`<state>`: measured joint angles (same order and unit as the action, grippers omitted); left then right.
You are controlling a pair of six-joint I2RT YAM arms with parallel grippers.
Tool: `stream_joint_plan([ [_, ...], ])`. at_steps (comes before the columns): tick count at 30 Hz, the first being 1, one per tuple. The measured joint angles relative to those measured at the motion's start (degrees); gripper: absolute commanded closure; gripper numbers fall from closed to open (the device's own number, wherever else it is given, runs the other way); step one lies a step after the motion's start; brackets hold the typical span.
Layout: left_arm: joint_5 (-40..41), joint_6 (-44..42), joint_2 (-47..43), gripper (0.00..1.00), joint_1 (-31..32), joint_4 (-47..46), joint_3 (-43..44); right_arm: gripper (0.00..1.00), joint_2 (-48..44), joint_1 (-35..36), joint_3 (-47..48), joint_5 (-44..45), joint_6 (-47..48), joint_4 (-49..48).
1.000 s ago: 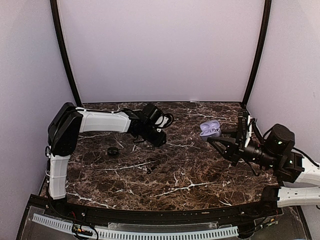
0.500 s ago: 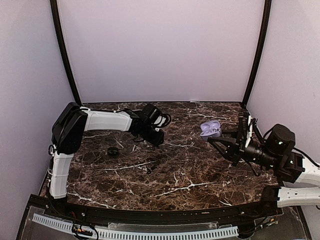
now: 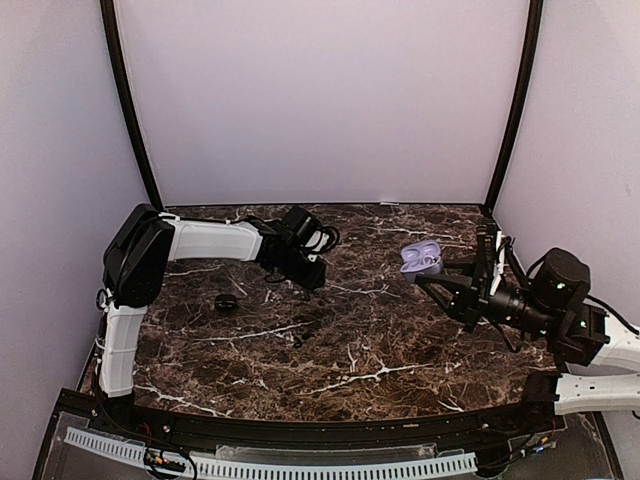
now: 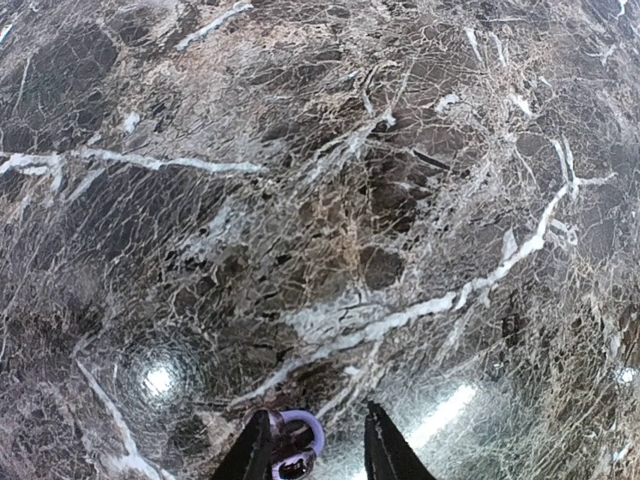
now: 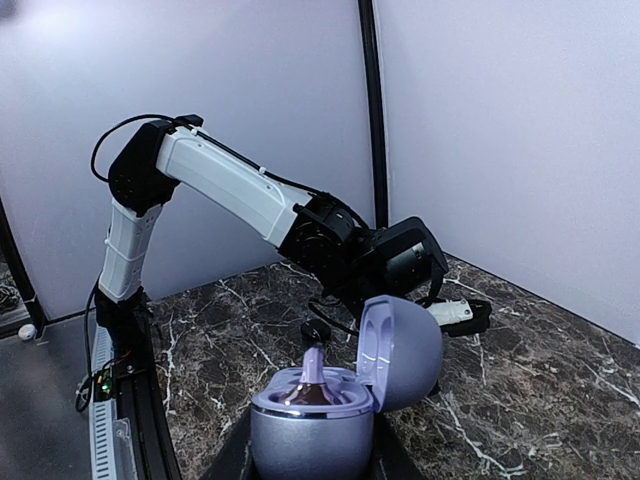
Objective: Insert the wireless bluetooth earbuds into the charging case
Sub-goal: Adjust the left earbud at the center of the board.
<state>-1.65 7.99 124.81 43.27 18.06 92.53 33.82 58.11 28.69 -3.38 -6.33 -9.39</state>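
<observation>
A pale purple earbud (image 4: 297,440) sits between my left gripper's (image 4: 318,415) fingertips, pressed to the left finger, its lower part cut off by the frame edge. It lies on the marble. In the top view that gripper (image 3: 306,273) hangs over the table's back centre. My right gripper (image 3: 430,274) is shut on the purple charging case (image 3: 420,258), held above the table's right side with its lid open. In the right wrist view the case (image 5: 312,430) fills the bottom, and another pale purple earbud (image 5: 313,372) stands stem-up in its near well.
A small dark round object (image 3: 227,303) lies on the marble table (image 3: 350,350) at the left; the right wrist view shows it (image 5: 317,329) just past the case. The left arm (image 5: 230,185) spans the space behind the case. Pale walls enclose three sides.
The left arm has shifted slightly back and to the left. The right arm and the case have stayed still.
</observation>
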Motion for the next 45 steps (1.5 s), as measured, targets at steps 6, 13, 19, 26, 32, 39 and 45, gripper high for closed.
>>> stream_joint_plan([
  [6, -0.9, 0.0, 0.0, 0.69, 0.0, 0.0, 0.0, 1.00, 0.1, 0.0, 0.0, 0.0, 0.0, 0.0],
  [13, -1.1, 0.0, 0.1, 0.69, 0.0, 0.0, 0.0, 1.00, 0.2, 0.0, 0.0, 0.0, 0.0, 0.0],
  [19, -1.0, 0.0, 0.8, 0.69, 0.0, 0.1, 0.0, 1.00, 0.4, 0.0, 0.0, 0.0, 0.0, 0.0],
  [26, -0.5, 0.0, 1.5, 0.70, -0.1, 1.0, 0.0, 1.00, 0.4, 0.0, 0.0, 0.0, 0.1, 0.0],
  [32, 1.0, 0.0, 1.5, 0.73, -0.4, 2.1, 0.0, 1.00, 0.8, 0.0, 0.0, 0.0, 0.3, 0.0],
  [39, 2.1, -0.1, 1.5, 0.84, -0.4, 2.5, 0.0, 1.00, 0.8, 0.0, 0.0, 0.2, 0.5, 0.0],
  [45, 0.7, -0.4, 0.5, 0.96, -0.4, 1.7, -1.7, 1.00, 1.1, 0.0, 0.0, 0.2, 0.5, 0.0],
])
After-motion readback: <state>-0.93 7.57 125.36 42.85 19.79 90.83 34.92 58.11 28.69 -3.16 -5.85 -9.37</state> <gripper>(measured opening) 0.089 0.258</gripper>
